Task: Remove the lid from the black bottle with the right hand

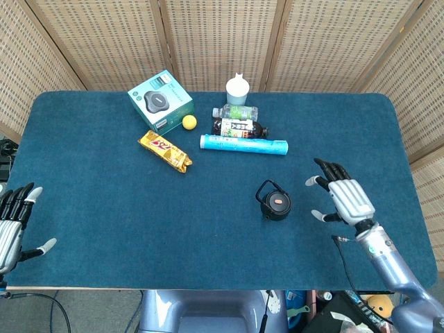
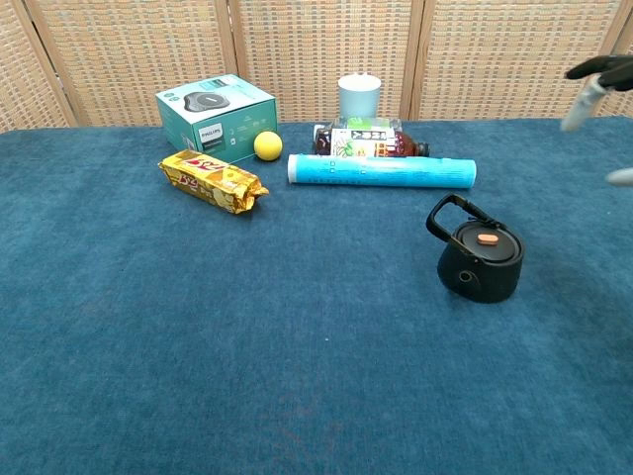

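Progress: nothing done yet; lid sits on black bottle.
Bottle position: upright, mid-worktop, near the blue tube.
Right hand: beside the bottle, apart from it, fingers spread, empty.
Left: reach, grip, remove lid.

Right hand barely pokes into the chest view's upper right edge, only fingertips showing. Left hand is clipped by the head view's lower left edge. Behind the blue tube, the bottles' lower halves are hidden, labels too small to read.
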You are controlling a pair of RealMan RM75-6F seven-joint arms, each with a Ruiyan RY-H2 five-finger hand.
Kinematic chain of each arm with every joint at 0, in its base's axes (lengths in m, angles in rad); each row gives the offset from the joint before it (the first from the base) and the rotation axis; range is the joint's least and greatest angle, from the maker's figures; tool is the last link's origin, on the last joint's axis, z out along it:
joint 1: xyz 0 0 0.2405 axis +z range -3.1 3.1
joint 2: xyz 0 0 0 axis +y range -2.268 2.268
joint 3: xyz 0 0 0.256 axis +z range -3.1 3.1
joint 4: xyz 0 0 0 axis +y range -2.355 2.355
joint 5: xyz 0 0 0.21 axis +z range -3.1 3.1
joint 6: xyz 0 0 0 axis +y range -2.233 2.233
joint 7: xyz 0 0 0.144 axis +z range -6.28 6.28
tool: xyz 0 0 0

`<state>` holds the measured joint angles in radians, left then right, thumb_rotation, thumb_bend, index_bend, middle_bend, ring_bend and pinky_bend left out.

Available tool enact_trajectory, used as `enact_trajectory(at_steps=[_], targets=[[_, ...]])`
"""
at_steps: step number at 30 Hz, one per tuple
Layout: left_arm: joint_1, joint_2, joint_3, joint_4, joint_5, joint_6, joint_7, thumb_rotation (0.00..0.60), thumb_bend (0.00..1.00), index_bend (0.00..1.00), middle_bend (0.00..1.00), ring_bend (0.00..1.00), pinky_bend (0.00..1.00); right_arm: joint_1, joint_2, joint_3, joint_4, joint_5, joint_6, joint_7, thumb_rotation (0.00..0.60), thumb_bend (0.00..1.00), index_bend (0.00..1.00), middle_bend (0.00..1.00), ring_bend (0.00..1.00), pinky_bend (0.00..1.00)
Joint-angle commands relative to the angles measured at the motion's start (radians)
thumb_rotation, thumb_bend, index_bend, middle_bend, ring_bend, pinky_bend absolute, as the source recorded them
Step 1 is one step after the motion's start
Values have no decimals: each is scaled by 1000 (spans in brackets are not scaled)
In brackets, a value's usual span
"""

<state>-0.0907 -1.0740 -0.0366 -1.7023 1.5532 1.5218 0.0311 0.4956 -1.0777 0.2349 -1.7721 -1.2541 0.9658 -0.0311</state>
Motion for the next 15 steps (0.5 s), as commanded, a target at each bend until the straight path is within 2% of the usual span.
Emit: enact_trajectory(at_steps=[1, 5, 15], targets=[[-3, -2, 0, 3, -5, -7, -1, 600, 144, 0, 0, 0, 0, 130, -91, 49, -18, 236, -89, -162, 600, 459, 390, 0, 0, 0], [-8, -2, -2, 10, -13, -20, -7, 600, 144, 0, 0, 0, 0, 203, -184, 33, -3, 396, -60, -303, 600, 473, 400, 0, 0, 0], [-11, 2, -5, 13, -22, -27, -22, 600, 145, 0, 0, 0, 0, 276, -317, -11, 39, 547, 20, -459, 600, 487, 424, 0, 0, 0]])
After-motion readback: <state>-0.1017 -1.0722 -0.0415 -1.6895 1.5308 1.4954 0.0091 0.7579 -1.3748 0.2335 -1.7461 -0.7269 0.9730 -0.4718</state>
